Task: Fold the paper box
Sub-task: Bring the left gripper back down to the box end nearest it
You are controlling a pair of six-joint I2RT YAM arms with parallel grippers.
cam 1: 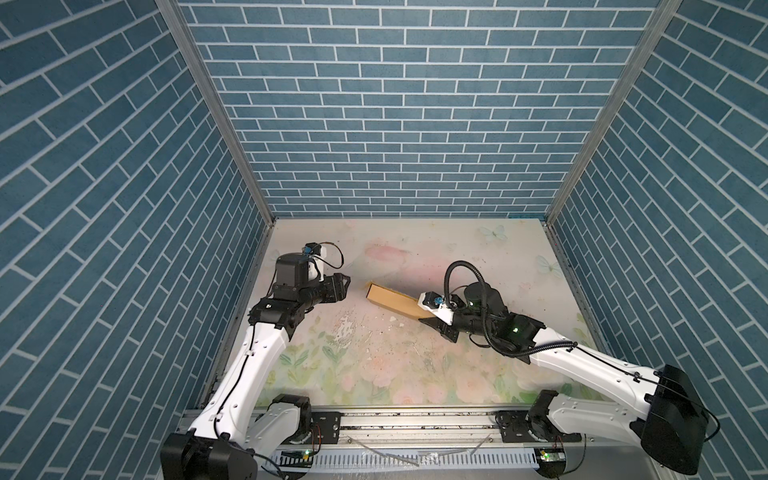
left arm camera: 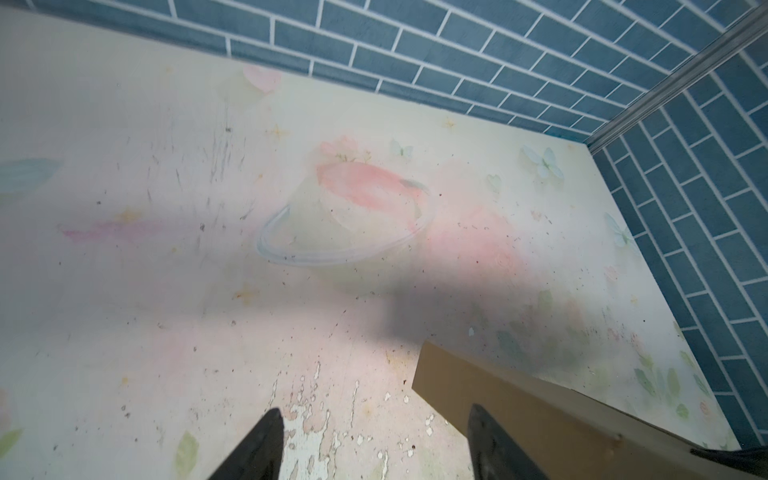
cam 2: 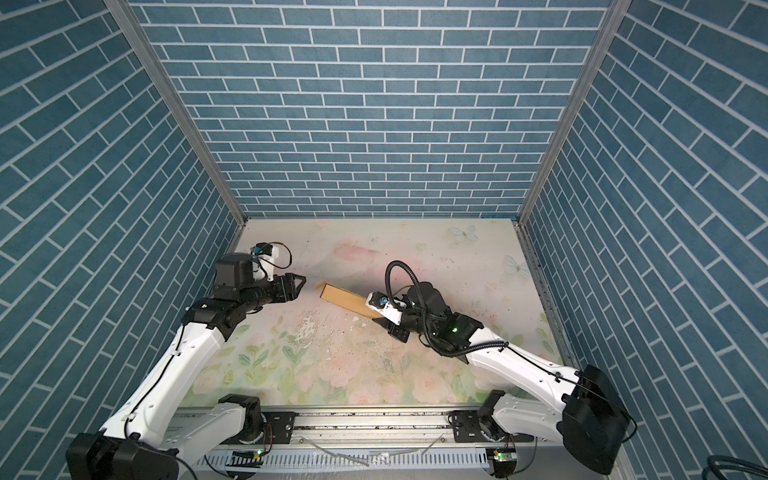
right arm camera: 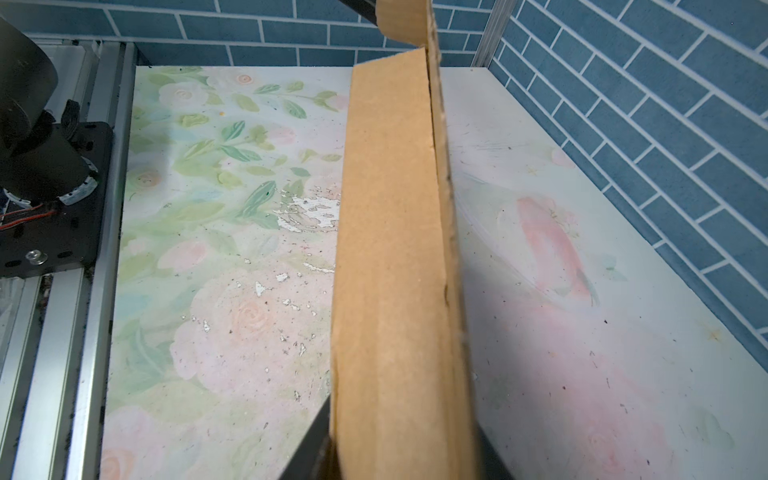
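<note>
Nearest the right wrist camera, the plain brown corrugated cardboard paper box (right arm camera: 386,249) fills the foreground. Its near end is clamped in the right pincer (right arm camera: 399,451), with one black finger on each broad face. The box is folded to a slim, shallow form and stands on edge. A rounded tab (right arm camera: 401,20) curls loose at the far end.

Location: in both top views the paper box (cam 1: 390,301) (cam 2: 343,301) sits just beyond the white, flaking worn patch (cam 1: 345,328) of the pale floral-printed counter (cam 1: 415,374). It slants from beyond the patch toward the patch's right. It appears lifted clear of the counter; contact at the free end cannot be confirmed.

Handling (judgement): expect a light, stiff part. It should resist bending across the flutes, hinge readily at the creases, and dent under a hard pinch. The matte surface should not slip. Take hold across a doubled wall near the free end, not on the loose tab.

Arm pose: the right arm reaches in low from the right of the worn patch, wrist rolled so the jaws close sideways on the box. The left arm holds its forearm level, beyond and left of the patch, aimed at the box's free end. The left pincer (cam 1: 345,287) is released and empty, jaws spread, near the box but apart from it.
</note>
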